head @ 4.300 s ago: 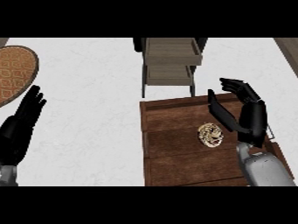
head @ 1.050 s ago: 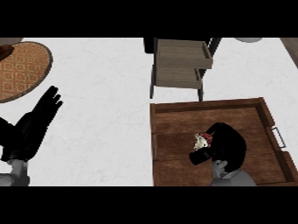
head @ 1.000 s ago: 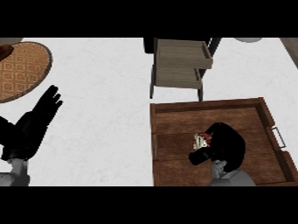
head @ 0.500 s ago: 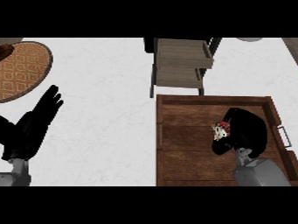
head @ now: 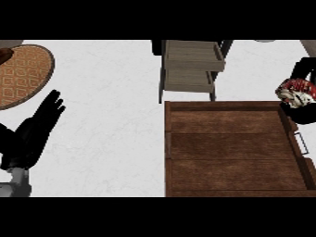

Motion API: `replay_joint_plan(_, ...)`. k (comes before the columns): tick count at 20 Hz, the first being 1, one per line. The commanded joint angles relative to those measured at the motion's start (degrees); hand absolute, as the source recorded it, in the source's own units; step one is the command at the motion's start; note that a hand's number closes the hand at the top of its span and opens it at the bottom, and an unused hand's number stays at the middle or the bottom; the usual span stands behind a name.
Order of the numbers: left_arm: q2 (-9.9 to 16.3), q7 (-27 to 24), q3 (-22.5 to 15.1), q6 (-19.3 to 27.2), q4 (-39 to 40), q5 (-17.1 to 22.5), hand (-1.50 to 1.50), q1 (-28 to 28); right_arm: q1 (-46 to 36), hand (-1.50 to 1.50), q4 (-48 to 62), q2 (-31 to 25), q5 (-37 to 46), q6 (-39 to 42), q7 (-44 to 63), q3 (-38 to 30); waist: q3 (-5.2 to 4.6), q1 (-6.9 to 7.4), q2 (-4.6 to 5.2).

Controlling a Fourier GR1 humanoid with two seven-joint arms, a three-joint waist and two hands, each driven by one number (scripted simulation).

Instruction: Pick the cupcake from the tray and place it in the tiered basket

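The step in hand looks like the carry — the cupcake [head: 296,92] is off the tray [head: 237,185] and up at the right edge, past the tray's far right corner. The right robot hand [head: 315,88] is curled round it, fingers above and thumb below, so only its red and white top shows. The next move, as I judge it, calls for a swing left and farther out to the basket [head: 191,69], which stands just beyond the tray's far edge, then a release into a tier. The left robot hand [head: 27,134] rests open over the surface [head: 109,115] at near left, holding nothing.
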Motion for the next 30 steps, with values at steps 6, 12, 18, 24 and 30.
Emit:
replay_joint_plan(6,0.59,-1.26,1.18,-1.1,1.52,0.06,0.0,-0.26,-13.34,1.5,11.27,-12.33,-28.73,12.96,-21.53,-22.9,-0.19,0.38,0.15)
replay_joint_plan(12,-1.91,-1.58,-0.47,-0.73,1.95,-2.25,0.0,-0.89,-26.16,1.5,19.27,-16.94,-32.76,22.56,-16.08,-20.02,-0.33,0.87,0.14)
replay_joint_plan(18,-1.69,-0.92,0.44,-1.57,0.85,-2.34,0.0,1.58,-36.81,1.5,17.72,-11.04,-33.84,22.73,-5.0,-13.23,-0.35,0.98,-0.02)
replay_joint_plan(24,-2.5,1.61,-0.56,-1.36,-3.63,-3.07,0.0,2.22,-45.61,1.5,18.36,-3.66,-32.48,19.13,5.66,-7.89,-0.34,1.16,-0.08)
replay_joint_plan(30,-4.09,-0.03,0.51,-0.93,2.62,-5.13,0.0,-2.62,-50.05,1.5,22.52,2.12,-28.99,14.78,8.13,-4.99,-0.33,0.65,0.09)
